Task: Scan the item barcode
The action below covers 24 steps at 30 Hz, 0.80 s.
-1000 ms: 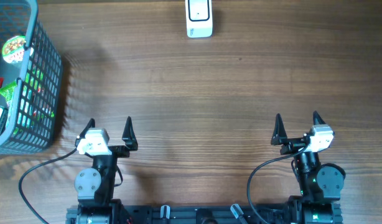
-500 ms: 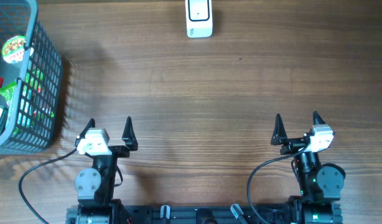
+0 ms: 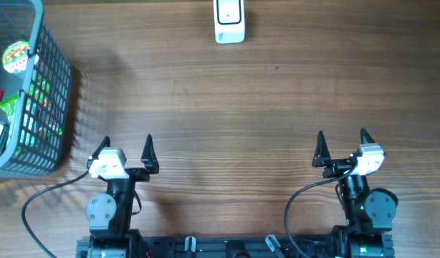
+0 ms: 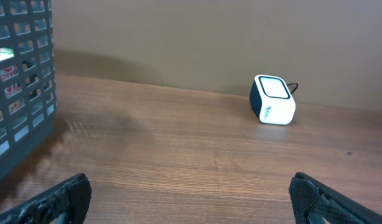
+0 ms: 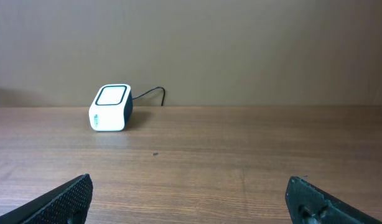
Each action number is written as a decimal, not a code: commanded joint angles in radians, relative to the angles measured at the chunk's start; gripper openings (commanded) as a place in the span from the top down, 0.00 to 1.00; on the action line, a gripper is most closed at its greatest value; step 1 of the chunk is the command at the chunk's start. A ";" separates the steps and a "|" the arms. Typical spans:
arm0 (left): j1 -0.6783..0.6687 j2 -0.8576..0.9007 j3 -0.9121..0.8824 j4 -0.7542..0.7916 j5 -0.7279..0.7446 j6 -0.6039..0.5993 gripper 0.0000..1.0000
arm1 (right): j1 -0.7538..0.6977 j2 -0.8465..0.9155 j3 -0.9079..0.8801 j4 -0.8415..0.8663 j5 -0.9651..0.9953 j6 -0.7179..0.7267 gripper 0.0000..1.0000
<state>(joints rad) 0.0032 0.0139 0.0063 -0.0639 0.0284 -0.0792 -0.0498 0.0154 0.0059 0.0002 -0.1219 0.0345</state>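
— Question one: where is the scanner (image 3: 229, 21)?
— At the far edge of the table (image 3: 227, 107), about midway across, its cable trailing behind it.
— And the items (image 3: 17, 56)?
— Inside the grey basket (image 3: 59, 79) at the far left, well apart from the scanner.
— The arms?
— The left gripper (image 3: 127, 143) and the right gripper (image 3: 342, 136) both sit at the near edge, fingers spread wide, pinching nothing.

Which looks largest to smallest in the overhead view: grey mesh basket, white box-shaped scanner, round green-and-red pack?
1. Grey mesh basket, partly cropped.
2. White box-shaped scanner.
3. Round green-and-red pack, close to the scanner's size, so that ranking is unsure.
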 commanded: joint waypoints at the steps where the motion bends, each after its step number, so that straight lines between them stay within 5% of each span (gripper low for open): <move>1: 0.008 -0.010 -0.001 0.004 -0.003 0.020 0.00 | -0.004 -0.008 -0.001 0.006 0.018 0.018 0.00; 13: 0.008 0.003 0.105 -0.118 0.325 -0.192 0.00 | -0.004 -0.008 -0.001 0.006 0.018 0.018 0.00; 24: 0.008 0.282 0.739 -0.455 0.349 -0.123 0.00 | -0.004 -0.008 -0.001 0.006 0.018 0.019 0.00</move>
<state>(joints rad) 0.0032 0.1886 0.5354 -0.4732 0.3504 -0.2455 -0.0498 0.0154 0.0059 0.0010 -0.1219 0.0349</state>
